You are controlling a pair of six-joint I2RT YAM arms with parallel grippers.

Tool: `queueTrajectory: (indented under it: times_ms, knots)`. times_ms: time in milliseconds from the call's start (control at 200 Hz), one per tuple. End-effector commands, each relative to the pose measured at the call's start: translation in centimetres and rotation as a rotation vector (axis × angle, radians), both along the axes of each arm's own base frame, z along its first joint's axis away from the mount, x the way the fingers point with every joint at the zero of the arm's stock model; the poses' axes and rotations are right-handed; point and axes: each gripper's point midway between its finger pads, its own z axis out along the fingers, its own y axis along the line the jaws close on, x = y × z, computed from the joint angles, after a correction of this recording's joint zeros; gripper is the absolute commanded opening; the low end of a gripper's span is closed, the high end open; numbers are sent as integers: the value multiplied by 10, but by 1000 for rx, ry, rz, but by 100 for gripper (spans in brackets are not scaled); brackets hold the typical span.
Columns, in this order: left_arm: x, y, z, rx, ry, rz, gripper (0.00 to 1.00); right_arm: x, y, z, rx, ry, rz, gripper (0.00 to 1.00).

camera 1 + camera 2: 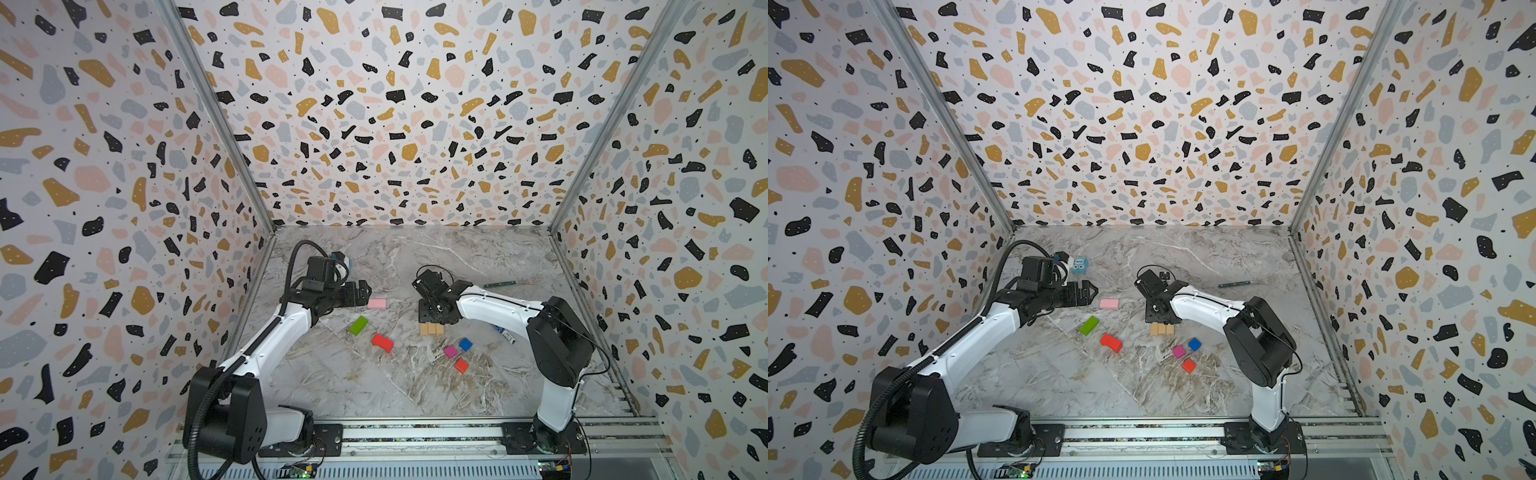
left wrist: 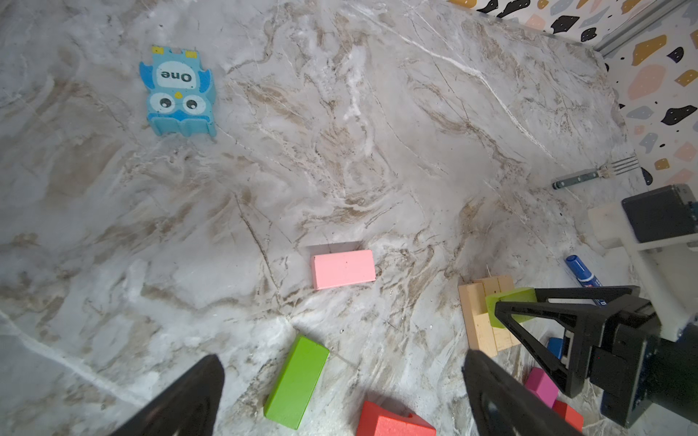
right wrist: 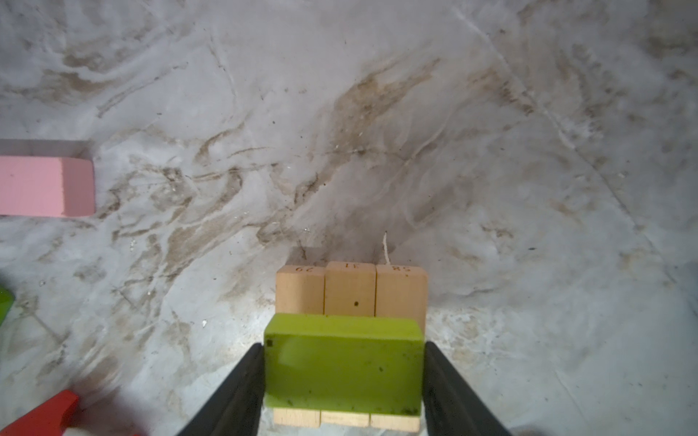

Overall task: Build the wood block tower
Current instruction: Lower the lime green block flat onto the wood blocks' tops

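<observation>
Three tan wood blocks (image 3: 351, 288) lie side by side as a square base (image 1: 431, 328), the start of the tower. My right gripper (image 3: 343, 347) is shut on a lime-green block (image 3: 342, 368), held crosswise over the base's near half; I cannot tell whether they touch. The left gripper (image 2: 343, 360) hangs open and empty above the table, just left of the pink block (image 1: 377, 304). A second green block (image 1: 358, 325) and the red block (image 1: 382, 343) lie in front of it. Blue (image 1: 466, 344), magenta (image 1: 450, 351) and orange-red (image 1: 461, 365) cubes sit right of the base.
A pale blue owl box (image 2: 177, 92) lies at the back left behind the left arm. A fork (image 1: 500, 284) rests at the back right, and a blue-capped marker (image 1: 505, 333) lies beside the right arm. Patterned walls enclose three sides.
</observation>
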Motion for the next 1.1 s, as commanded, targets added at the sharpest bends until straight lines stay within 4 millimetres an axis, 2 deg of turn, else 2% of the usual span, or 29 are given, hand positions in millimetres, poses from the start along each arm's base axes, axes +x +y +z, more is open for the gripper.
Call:
queueTrajectory:
  times_ms: [0,1091]
  knots:
    - [1,0,3,-14,-18,0,100,1,2,3,-1,-8,-6,56]
    - [1,0,3,-14,-16,2,100,-1,-2,-10,-27,0,6,55]
